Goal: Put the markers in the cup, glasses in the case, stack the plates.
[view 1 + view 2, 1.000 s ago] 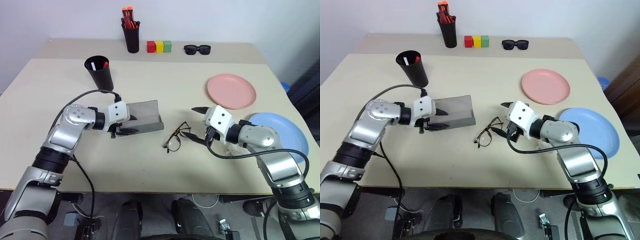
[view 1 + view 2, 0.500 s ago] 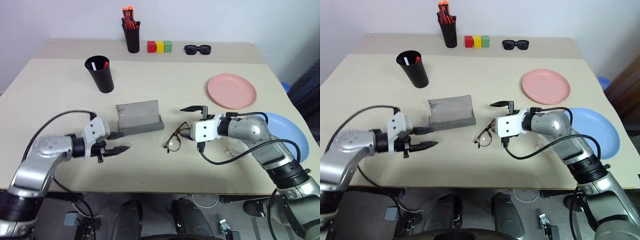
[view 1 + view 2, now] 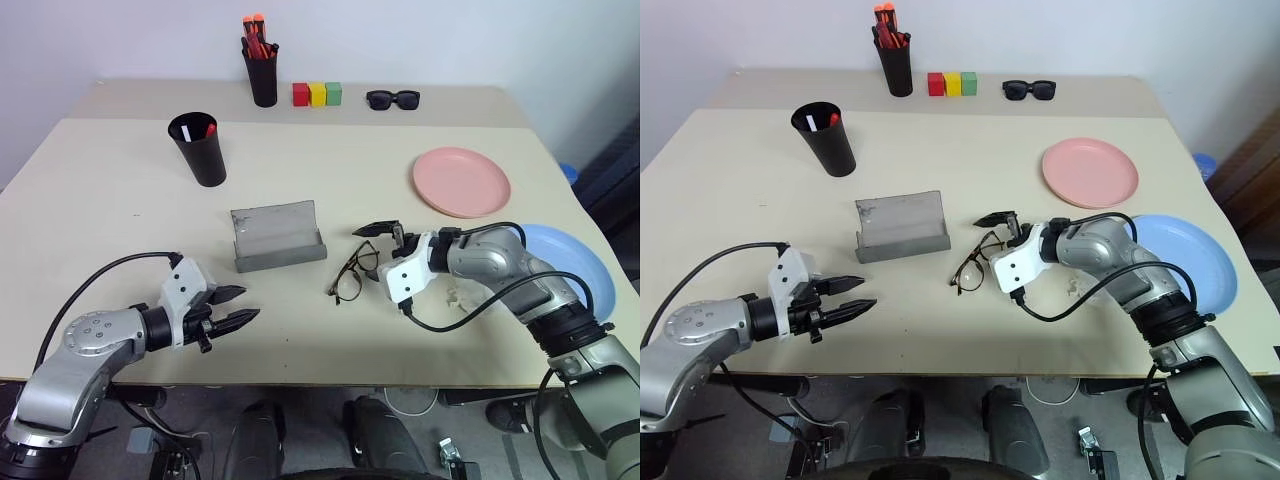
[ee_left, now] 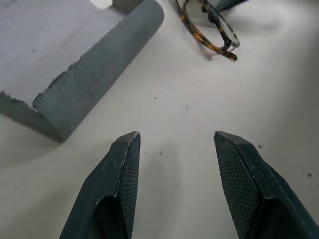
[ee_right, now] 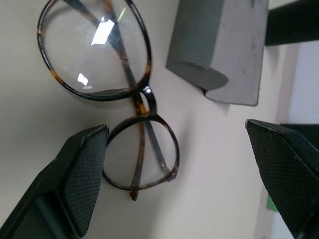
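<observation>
At centre frame, the right gripper (image 3: pixel 384 248), fingers spread wide and holding nothing, hovers at the glasses (image 3: pixel 350 277) lying on the table (image 3: pixel 330 160) beside the open case (image 3: pixel 276 236). Lower left, the left gripper (image 3: pixel 238 306) hangs empty, fingers parted.
</observation>
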You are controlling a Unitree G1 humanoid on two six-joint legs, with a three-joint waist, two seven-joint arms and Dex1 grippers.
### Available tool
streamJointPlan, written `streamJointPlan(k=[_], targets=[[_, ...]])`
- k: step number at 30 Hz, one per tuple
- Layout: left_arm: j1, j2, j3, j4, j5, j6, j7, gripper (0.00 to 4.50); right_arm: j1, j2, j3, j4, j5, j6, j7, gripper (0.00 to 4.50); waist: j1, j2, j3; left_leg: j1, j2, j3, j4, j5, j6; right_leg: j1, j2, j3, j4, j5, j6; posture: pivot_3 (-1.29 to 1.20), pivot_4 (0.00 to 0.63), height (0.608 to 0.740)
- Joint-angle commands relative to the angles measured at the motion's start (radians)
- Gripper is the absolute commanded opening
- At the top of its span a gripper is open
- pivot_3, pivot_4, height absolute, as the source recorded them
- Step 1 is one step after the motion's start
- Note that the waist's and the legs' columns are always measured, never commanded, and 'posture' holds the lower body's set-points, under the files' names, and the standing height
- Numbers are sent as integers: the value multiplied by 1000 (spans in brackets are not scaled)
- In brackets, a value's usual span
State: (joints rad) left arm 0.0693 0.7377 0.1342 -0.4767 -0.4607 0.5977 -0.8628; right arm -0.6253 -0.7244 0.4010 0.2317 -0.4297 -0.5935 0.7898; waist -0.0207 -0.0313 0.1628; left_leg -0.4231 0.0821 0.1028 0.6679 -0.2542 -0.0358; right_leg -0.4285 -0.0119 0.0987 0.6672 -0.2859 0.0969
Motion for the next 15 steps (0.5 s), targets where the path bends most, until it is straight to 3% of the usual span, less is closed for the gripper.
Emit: streamJointPlan(k=[1,4,7,14,15], targets=[[0,-2,4,-38,-13,-7,12,2370,-40,9,7,20,-26,-57,-25,4500,0,0,0,0,0,0,0,0,0,0,0,0,0,0,0,0,150,722],[8,-2,2,-40,-14,-12,17,2370,-56,20,15,44,-37,-79,-33,4500,0,0,0,0,0,0,0,0,0,0,0,0,0,0,0,0,150,722],[15,-4,-2,-43,-12,-19,22,2425,-66,28,20,62,-42,-97,-36,3695,0,0,0,0,0,0,0,0,0,0,0,0,0,0,0,0,150,722],[37,-13,-1,-49,-8,-30,29,2425,-52,32,27,62,-38,-108,-23,160,0,0,0,0,0,0,0,0,0,0,0,0,0,0,0,0,150,722],[41,-14,-1,-48,-7,-33,30,2425,-48,32,26,57,-37,-106,-22,66,0,0,0,0,0,0,0,0,0,0,0,0,0,0,0,0,150,722]])
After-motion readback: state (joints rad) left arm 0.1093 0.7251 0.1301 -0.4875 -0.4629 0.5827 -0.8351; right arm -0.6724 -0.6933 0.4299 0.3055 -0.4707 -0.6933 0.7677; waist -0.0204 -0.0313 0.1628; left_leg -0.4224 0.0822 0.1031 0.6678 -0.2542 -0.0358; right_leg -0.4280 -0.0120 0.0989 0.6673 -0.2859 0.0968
